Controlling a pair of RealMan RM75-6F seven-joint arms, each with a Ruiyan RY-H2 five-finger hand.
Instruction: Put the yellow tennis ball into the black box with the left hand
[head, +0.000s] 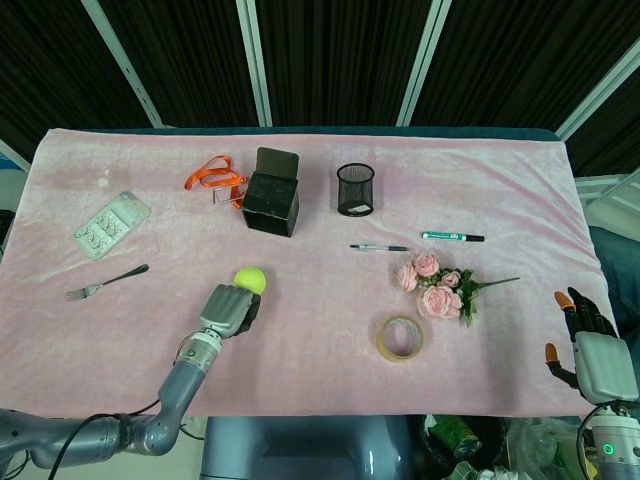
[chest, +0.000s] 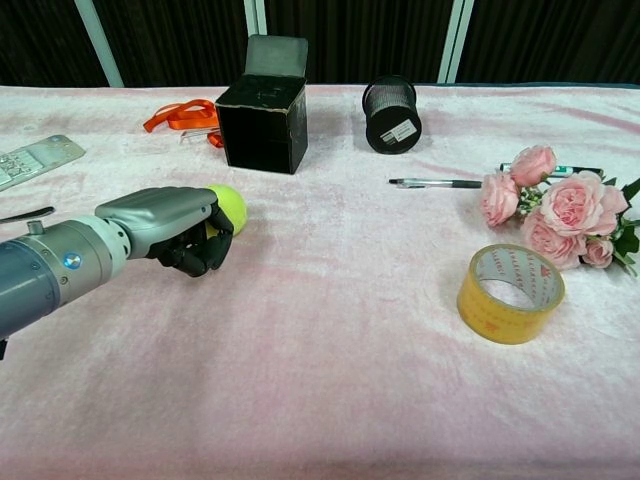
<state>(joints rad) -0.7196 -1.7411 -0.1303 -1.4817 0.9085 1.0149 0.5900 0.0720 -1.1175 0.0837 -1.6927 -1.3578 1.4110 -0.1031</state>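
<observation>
The yellow tennis ball (head: 250, 279) (chest: 229, 205) rests on the pink cloth, in front of the black box (head: 271, 203) (chest: 262, 123), which stands with its lid flipped up. My left hand (head: 228, 308) (chest: 170, 228) lies just on the near side of the ball. Its dark fingers (chest: 207, 243) are curled in under the palm and touch the ball's near side without wrapping it. My right hand (head: 585, 340) hangs off the table's right front corner, fingers spread, holding nothing.
A black mesh pen cup (head: 355, 189), an orange lanyard (head: 212, 175), a blister pack (head: 110, 224) and a fork (head: 105, 282) lie around the box. Pen (head: 379, 247), marker (head: 452, 237), pink roses (head: 437, 290) and a tape roll (head: 401, 338) occupy the right half.
</observation>
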